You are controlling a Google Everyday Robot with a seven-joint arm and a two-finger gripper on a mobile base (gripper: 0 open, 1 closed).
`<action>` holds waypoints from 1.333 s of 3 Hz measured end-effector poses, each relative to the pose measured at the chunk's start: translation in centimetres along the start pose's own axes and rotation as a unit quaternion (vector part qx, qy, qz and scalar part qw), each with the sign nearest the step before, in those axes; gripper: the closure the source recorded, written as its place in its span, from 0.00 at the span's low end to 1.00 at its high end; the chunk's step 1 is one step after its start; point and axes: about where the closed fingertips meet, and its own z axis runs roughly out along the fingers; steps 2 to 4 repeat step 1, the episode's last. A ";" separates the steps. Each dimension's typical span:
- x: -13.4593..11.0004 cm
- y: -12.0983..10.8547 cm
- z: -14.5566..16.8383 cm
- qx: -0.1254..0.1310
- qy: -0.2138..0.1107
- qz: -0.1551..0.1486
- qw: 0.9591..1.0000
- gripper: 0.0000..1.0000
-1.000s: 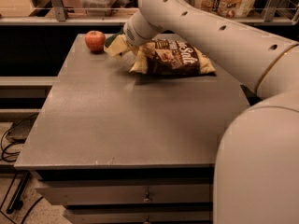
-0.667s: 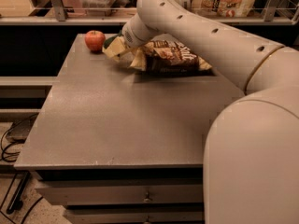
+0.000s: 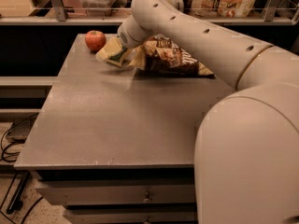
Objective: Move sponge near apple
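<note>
The sponge (image 3: 117, 57) sits at the open gripper (image 3: 122, 59), at the far end of the bench (image 3: 117, 125). The apple (image 3: 95, 40) rests just beside it to the left, and a snack bag (image 3: 175, 57) lies close on the right.

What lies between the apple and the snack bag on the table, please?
In the camera view, the hand, open at the sponge, sits between the apple and the snack bag.

No print on the snack bag (image 3: 173, 57) is legible; the gripper (image 3: 120, 56) hangs just beside it
</note>
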 end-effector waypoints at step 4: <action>0.0 0.0 0.0 0.000 0.000 0.000 1.000 0.00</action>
